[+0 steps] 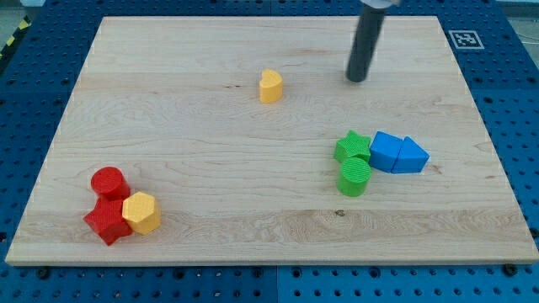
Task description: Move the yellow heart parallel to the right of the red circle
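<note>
The yellow heart (270,86) lies on the wooden board at the upper middle. The red circle (109,182) sits at the lower left, touching a red star (106,220) below it and next to a yellow hexagon (141,212). My tip (357,79) rests on the board to the right of the yellow heart, about a hundred pixels away and not touching it. The dark rod rises from the tip toward the view's top.
At the right, a green star (352,146) and a green circle (354,177) touch each other, next to a blue cube-like block (386,151) and a blue triangle (411,156). The wooden board (210,143) lies on a blue perforated table.
</note>
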